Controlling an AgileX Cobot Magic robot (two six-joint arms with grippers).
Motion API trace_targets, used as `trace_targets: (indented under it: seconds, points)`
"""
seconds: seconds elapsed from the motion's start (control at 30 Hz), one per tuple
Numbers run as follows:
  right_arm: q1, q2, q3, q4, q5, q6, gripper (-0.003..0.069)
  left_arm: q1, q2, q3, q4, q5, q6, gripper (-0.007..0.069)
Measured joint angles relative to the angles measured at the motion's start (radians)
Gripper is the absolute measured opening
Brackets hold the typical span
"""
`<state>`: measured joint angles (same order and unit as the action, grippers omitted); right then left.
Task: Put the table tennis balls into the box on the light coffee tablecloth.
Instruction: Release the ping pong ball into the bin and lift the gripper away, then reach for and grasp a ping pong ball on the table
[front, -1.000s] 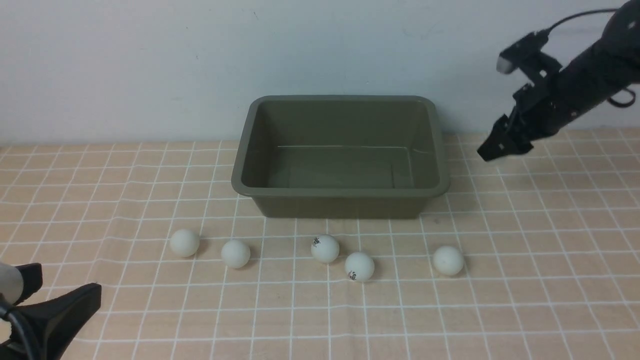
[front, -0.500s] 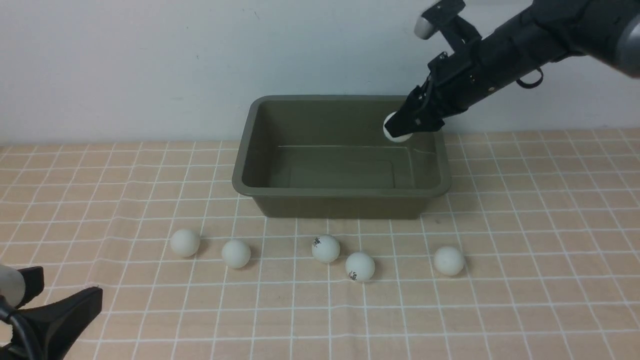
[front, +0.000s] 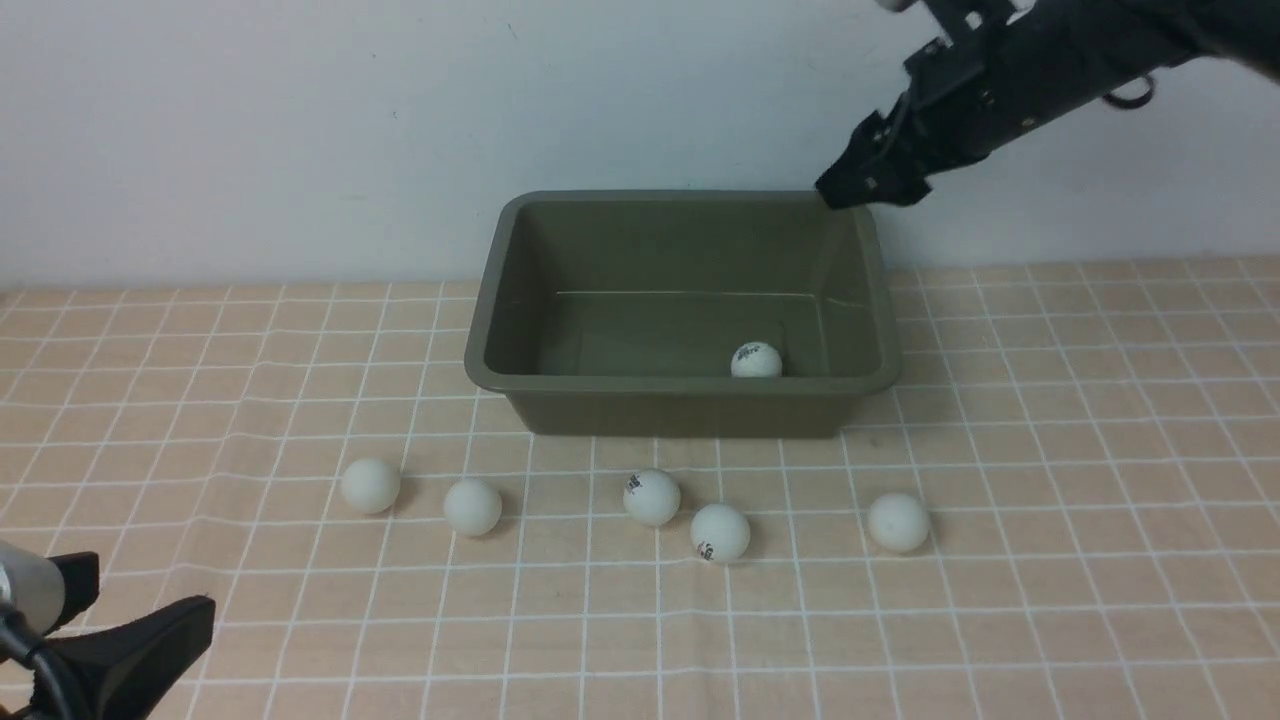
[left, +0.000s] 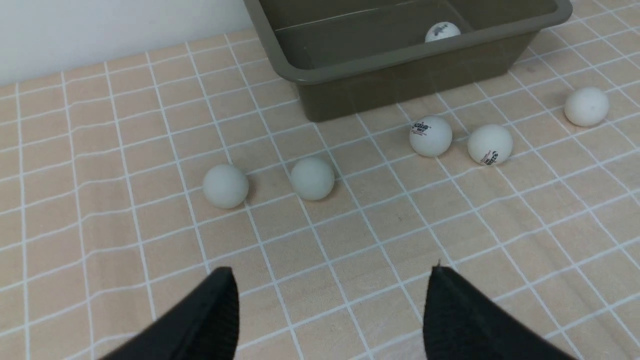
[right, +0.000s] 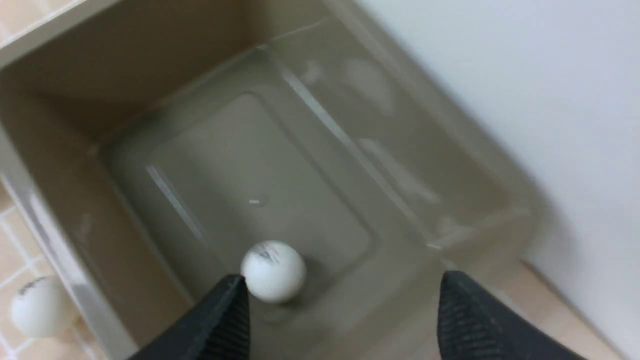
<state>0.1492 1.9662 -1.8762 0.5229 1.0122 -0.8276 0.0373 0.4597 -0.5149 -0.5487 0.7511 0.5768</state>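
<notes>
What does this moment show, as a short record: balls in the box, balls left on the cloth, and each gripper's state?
in box: one ball, on the floor of the box, near its front right corner
on tablecloth: five balls, in a loose row in front of the box
left gripper: open, empty, high over the cloth
right gripper: open, empty, above the box's far right corner
</notes>
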Motion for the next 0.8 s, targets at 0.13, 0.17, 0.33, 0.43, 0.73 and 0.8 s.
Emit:
trace_targets:
  seconds: [0.13,0.17,0.33,0.43,0.73,0.8]
  points:
    - [-0.062,-0.095,0.000,-0.069,0.055,0.062,0.0459,0.000,0.000,0.000,0.000,0.000,0.000,0.0415]
    - [-0.075,-0.117,0.000,-0.080,0.070,0.086,0.0459,0.000,0.000,0.000,0.000,0.000,0.000,0.0415]
    - [-0.104,-0.215,0.000,-0.104,0.136,0.207,0.0459,0.000,0.000,0.000,0.000,0.000,0.000,0.0415]
    - [-0.104,-0.259,0.000,-0.101,0.186,0.279,0.0459,0.000,0.000,0.000,0.000,0.000,0.000,0.0415]
    - [-0.104,-0.344,0.065,0.000,0.244,0.381,0.0454,0.000,0.000,0.000,0.000,-0.001,0.001,0.0415]
    - [-0.102,-0.356,0.158,0.017,0.241,0.381,0.0449,0.000,0.000,0.000,0.000,-0.002,0.001,0.0415]
